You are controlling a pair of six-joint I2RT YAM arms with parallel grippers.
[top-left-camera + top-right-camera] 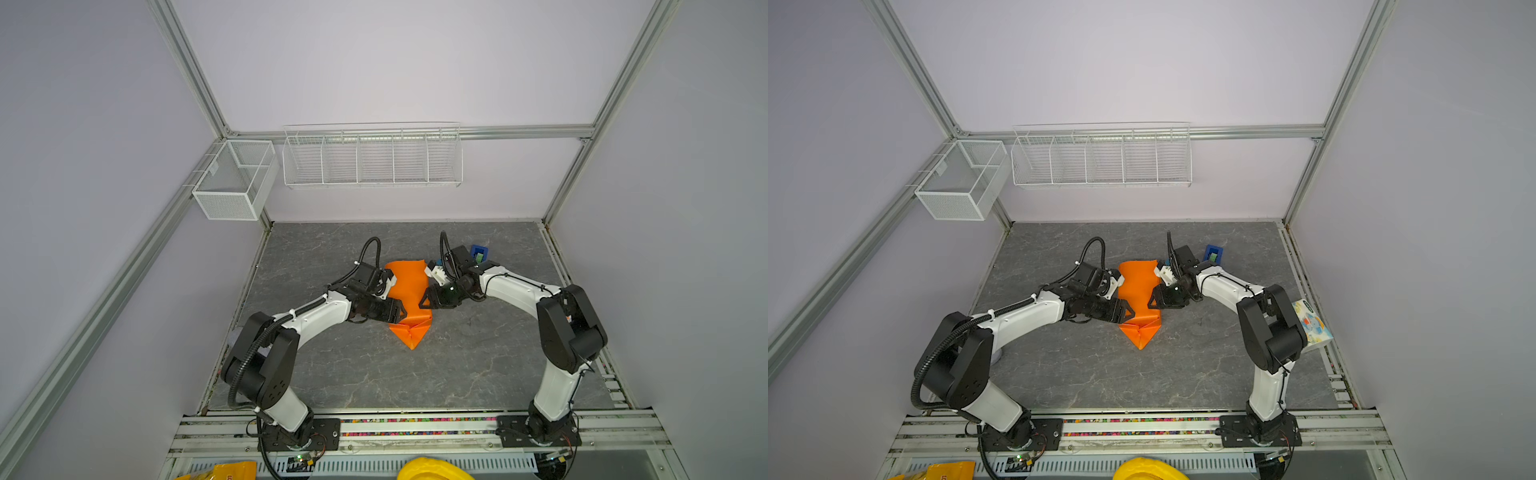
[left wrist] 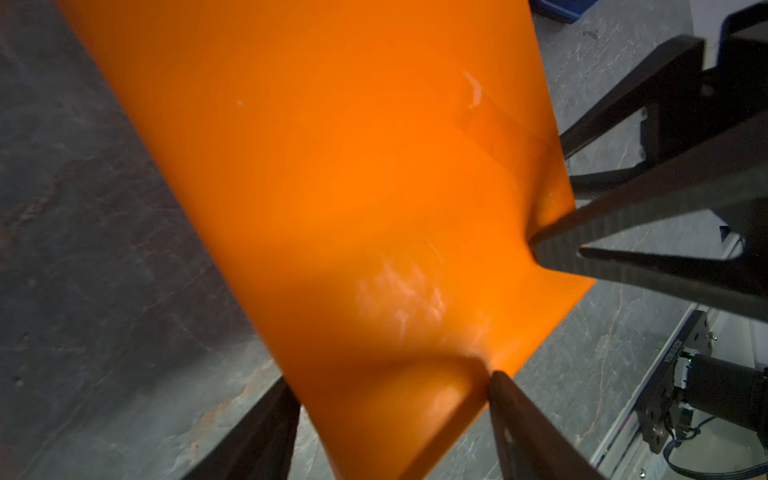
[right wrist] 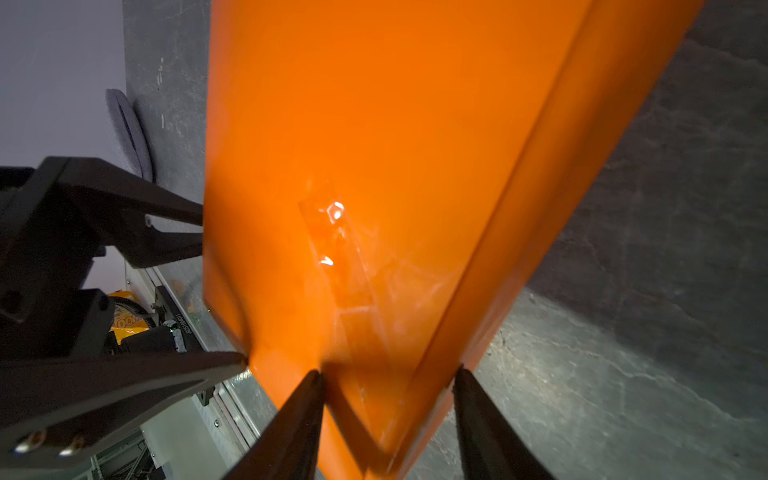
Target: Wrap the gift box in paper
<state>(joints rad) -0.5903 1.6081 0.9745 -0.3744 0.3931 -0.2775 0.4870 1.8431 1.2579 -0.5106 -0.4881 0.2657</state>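
Note:
The orange paper (image 1: 409, 286) (image 1: 1138, 286) lies mid-table as a long folded parcel, its near end creased to a point (image 1: 411, 337). The gift box is hidden. My left gripper (image 1: 401, 316) (image 1: 1128, 314) meets the parcel's left side and my right gripper (image 1: 424, 300) (image 1: 1152, 300) its right side. In the left wrist view the paper (image 2: 332, 187) sits between the left gripper's (image 2: 390, 382) jaws, dented at one tip. In the right wrist view the right gripper (image 3: 388, 372) pinches a folded strip of paper (image 3: 374, 124). A clear tape piece (image 3: 332, 232) sticks on top.
A bright-blue tape dispenser (image 1: 479, 252) (image 1: 1213, 253) stands just behind the right wrist. A patterned white packet (image 1: 1312, 324) lies at the table's right edge behind the right arm. One white wire basket hangs on the back wall, another on the left wall. Yellow items (image 1: 428, 469) sit below the front rail.

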